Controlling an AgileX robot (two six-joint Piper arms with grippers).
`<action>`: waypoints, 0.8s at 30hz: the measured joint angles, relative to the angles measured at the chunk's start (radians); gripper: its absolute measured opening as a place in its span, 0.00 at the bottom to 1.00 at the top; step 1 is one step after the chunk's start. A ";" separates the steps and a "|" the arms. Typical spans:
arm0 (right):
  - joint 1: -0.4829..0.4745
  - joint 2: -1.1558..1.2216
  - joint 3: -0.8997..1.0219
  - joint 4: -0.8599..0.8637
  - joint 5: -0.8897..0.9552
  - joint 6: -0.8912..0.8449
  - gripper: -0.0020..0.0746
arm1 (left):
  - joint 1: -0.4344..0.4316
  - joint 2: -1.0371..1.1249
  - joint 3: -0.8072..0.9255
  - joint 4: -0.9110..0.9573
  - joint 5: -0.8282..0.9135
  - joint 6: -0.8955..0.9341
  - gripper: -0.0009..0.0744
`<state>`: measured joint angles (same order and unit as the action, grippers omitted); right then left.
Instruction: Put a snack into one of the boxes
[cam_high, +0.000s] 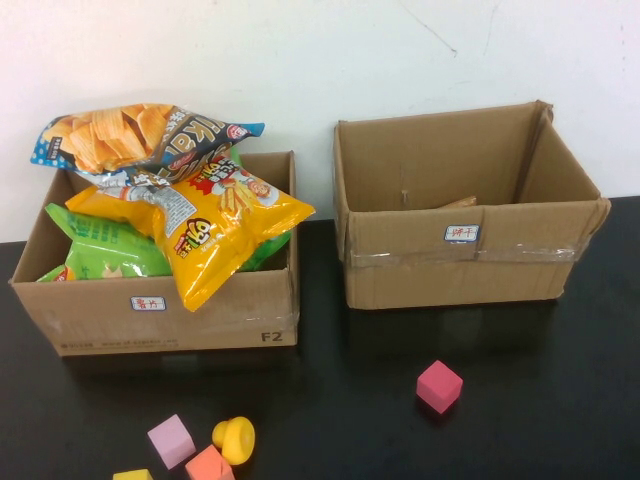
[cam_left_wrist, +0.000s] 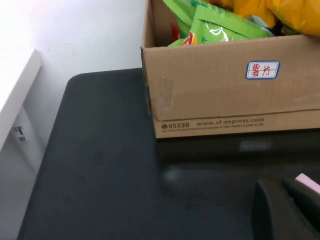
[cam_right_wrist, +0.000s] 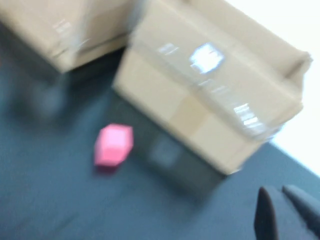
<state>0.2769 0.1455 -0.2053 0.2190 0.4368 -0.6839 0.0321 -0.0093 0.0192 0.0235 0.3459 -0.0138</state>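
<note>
The left cardboard box (cam_high: 170, 310) holds several snack bags: a yellow bag (cam_high: 215, 235) hanging over its front wall, a blue chips bag (cam_high: 140, 140) on top and a green bag (cam_high: 110, 250). The right box (cam_high: 460, 270) stands open, with only a tan piece showing inside. Neither gripper shows in the high view. My left gripper (cam_left_wrist: 282, 187) is shut and empty, well above the table in front of the left box (cam_left_wrist: 225, 100). My right gripper (cam_right_wrist: 274, 189) is shut and empty, above the table near the right box (cam_right_wrist: 210, 105).
Toy blocks lie on the black table in front: a pink cube (cam_high: 439, 386), a lilac cube (cam_high: 171, 440), a yellow piece (cam_high: 234, 439) and an orange block (cam_high: 208, 465). A white wall stands behind the boxes.
</note>
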 joint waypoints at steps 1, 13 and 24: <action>-0.022 -0.035 0.013 0.000 -0.021 0.000 0.03 | 0.000 0.000 0.000 0.000 0.000 0.000 0.01; -0.335 -0.155 0.233 0.073 -0.265 0.070 0.03 | 0.000 0.000 0.000 0.000 0.000 0.000 0.01; -0.360 -0.155 0.233 -0.193 -0.092 0.467 0.03 | 0.000 0.000 0.000 -0.002 0.000 0.000 0.01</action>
<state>-0.0826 -0.0092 0.0274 0.0257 0.3444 -0.2170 0.0321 -0.0093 0.0192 0.0214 0.3459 -0.0138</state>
